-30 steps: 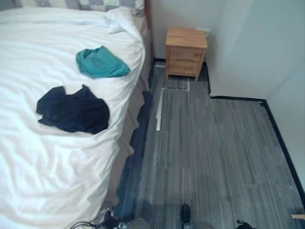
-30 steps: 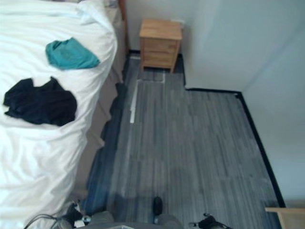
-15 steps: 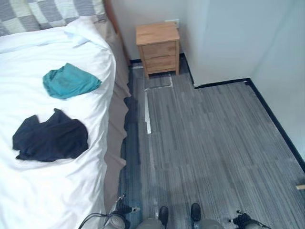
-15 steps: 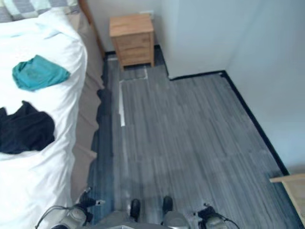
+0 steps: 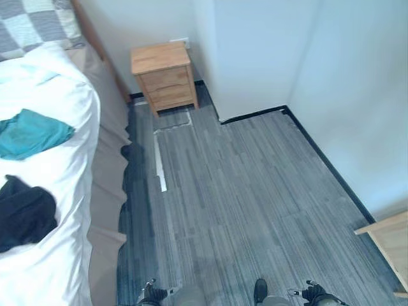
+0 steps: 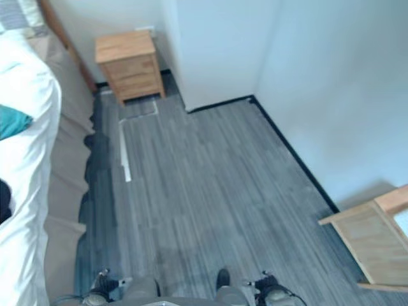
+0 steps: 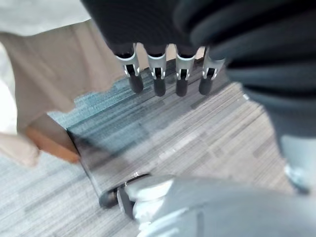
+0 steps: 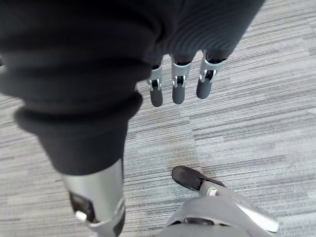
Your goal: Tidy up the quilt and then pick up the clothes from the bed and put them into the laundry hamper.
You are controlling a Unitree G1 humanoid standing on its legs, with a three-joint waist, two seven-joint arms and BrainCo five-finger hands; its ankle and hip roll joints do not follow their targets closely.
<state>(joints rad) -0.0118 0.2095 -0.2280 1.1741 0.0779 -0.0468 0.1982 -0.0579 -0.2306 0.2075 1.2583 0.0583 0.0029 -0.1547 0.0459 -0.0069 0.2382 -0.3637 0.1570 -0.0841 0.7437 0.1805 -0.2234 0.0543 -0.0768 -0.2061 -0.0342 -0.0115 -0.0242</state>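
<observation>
- Your left hand [image 7: 168, 74] hangs with straight fingers, holding nothing, above the floor [image 5: 255, 191] by the bed's skirt.
- Your right hand [image 8: 180, 81] hangs the same way, fingers loose and empty.
- The white quilt [image 5: 57, 115] covers the bed.
- The teal garment [image 5: 32, 132] and the dark garment [image 5: 22, 213] lie near its floor-side edge.
- A wooden nightstand [image 5: 164, 76] stands in the corner.
</observation>
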